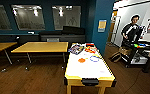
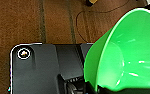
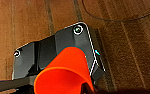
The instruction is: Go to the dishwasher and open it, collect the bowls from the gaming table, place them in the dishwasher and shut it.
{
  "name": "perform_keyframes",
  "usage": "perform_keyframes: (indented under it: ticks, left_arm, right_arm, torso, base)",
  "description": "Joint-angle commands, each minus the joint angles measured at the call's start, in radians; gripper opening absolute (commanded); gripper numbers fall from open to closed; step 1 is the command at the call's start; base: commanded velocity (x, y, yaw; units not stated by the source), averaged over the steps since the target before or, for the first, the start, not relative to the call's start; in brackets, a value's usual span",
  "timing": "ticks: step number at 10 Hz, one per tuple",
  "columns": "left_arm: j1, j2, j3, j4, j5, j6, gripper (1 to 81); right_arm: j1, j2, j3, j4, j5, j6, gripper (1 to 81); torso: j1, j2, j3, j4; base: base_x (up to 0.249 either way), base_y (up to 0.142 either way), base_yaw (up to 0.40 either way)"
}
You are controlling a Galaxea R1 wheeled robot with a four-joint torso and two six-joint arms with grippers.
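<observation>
I have the gaming table straight ahead in the head view, its glossy white top running away from me, yellow sides and legs below, and the black slot in the near end. Clutter sits toward the far end of the top: a flat blue ring near the right edge, an orange piece just beside it toward the middle, and a mixed pile of colourful things at the far left corner. I cannot tell whether any of those are bowls.

The left wrist view has a translucent bright green bowl large in it, its open side turned to the camera, its lower rim meeting the dark parts of the left gripper. It looks gripped by that rim, though the fingers themselves are too dark to make out.

The right wrist view has an orange-red bowl seen from its outer wall, rim downward in the picture, with the right gripper at its edge; it too looks held, the fingers being unclear.

Wooden floor lies under both wrists, with a dark cable trailing over it.

To the table's left stand plain yellow-topped tables. At the right, a person stands behind a cart.
</observation>
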Motion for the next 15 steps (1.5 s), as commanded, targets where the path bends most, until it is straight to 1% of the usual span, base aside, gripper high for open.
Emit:
perform_keyframes:
  ticks: [1,4,5,6,8,9,10,12,15]
  left_arm:
    - [-0.047,-0.022,0.025,0.024,0.029,0.010,1.0]
    - [-0.047,-0.022,0.022,0.024,0.029,0.010,1.0]
    - [-0.047,-0.021,0.019,0.024,0.030,0.010,1.0]
    - [-0.049,-0.015,0.013,0.024,0.030,0.010,1.0]
    - [-0.050,0.034,-0.059,0.024,0.044,0.010,1.0]
    - [-0.049,0.067,-0.118,0.022,0.046,0.008,1.0]
    - [-0.047,0.085,-0.151,0.024,0.046,0.008,1.0]
    - [-0.046,0.099,-0.179,0.024,0.046,0.010,1.0]
    - [-0.044,0.093,-0.181,0.024,0.046,0.010,1.0]
  right_arm:
    - [0.034,0.015,-0.029,-0.020,-0.029,-0.008,1.0]
    - [0.031,0.123,-0.173,-0.023,-0.042,-0.006,1.0]
    - [0.031,0.165,-0.225,-0.043,-0.047,-0.006,1.0]
    - [0.034,0.197,-0.259,-0.052,-0.074,-0.006,1.0]
    - [0.043,0.273,-0.334,-0.049,-0.111,-0.006,1.0]
    - [0.049,0.315,-0.384,-0.042,-0.169,-0.005,1.0]
    - [0.055,0.339,-0.423,-0.042,-0.212,-0.003,1.0]
    - [0.055,0.339,-0.453,-0.039,-0.221,-0.003,1.0]
    - [0.055,0.258,-0.466,-0.032,-0.209,0.005,1.0]
  torso:
    - [0.002,0.000,0.000,0.000]
    - [0.002,0.000,0.000,0.000]
    - [0.002,0.000,0.000,0.000]
    - [0.002,0.000,0.000,0.000]
    - [0.002,0.000,0.000,0.000]
    - [0.002,0.000,0.000,0.000]
    - [0.002,0.000,0.000,0.000]
    - [0.002,0.000,0.000,0.000]
    - [0.002,0.000,0.000,0.000]
  base:
    - [0.000,0.000,0.000]
    - [0.000,0.000,0.000]
    - [0.000,0.000,0.000]
    - [0.000,0.000,0.000]
    - [0.000,0.000,0.000]
    - [0.000,0.000,0.000]
    - [0.000,0.000,0.000]
    - [0.000,0.000,0.000]
    - [0.000,0.000,0.000]
